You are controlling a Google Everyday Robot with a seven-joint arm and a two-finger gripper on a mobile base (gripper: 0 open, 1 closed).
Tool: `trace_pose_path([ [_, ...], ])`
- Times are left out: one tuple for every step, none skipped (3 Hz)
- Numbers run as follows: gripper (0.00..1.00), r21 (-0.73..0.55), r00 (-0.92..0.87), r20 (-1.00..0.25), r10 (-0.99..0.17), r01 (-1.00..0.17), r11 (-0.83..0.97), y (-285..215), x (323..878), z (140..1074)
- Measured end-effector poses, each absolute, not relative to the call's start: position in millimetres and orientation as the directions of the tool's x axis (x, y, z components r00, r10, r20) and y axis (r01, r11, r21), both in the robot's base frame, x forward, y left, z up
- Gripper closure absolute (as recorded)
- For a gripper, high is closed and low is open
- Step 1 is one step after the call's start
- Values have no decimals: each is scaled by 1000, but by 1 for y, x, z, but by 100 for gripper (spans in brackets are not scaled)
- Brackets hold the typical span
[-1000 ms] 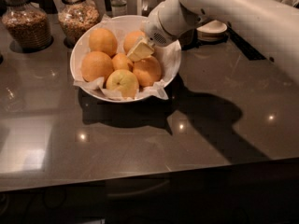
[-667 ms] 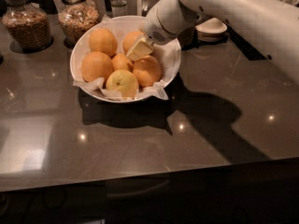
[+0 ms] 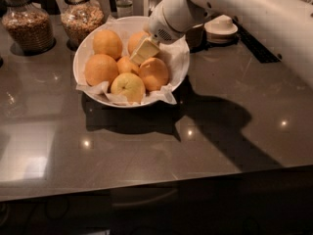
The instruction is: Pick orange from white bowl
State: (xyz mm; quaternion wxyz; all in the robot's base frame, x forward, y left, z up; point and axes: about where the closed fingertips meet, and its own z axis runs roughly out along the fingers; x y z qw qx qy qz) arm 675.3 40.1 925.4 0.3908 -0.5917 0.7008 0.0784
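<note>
Six oranges: round, with dimpled skins, heaped in the white bowl; the front one is paler and yellower, and a smaller one sits mid-heap.
White bowl: wide, shallow, glossy and smooth-sided, standing toward the back of the table, left of centre.
Paper: crumpled white lining, its corners spilling over the bowl's front rim.
End effector: a pale cream wedge, down inside the bowl against the fruit at the back and middle of the heap; I cannot tell whether it is open or closed on anything.
Arm: smooth white casing, reaching in from the upper right.
Table: dark, polished top, mirroring small lights and carrying the arm's shadow.
Jars: two of clear glass, behind the bowl on the left, filled with brownish grain or cereal.
Cup: small and white, on a saucer, behind the arm.
</note>
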Motion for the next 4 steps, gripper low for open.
trace_pose_path([
  [30,-362,-32,-596,-803,-881,304,46,684,903],
  [45,-363,-32,-596,-803,-881,304,45,685,911],
  [66,-363,-32,-596,-803,-881,304,45,685,914],
  [72,-363,-32,-595,-803,-881,304,45,685,913],
])
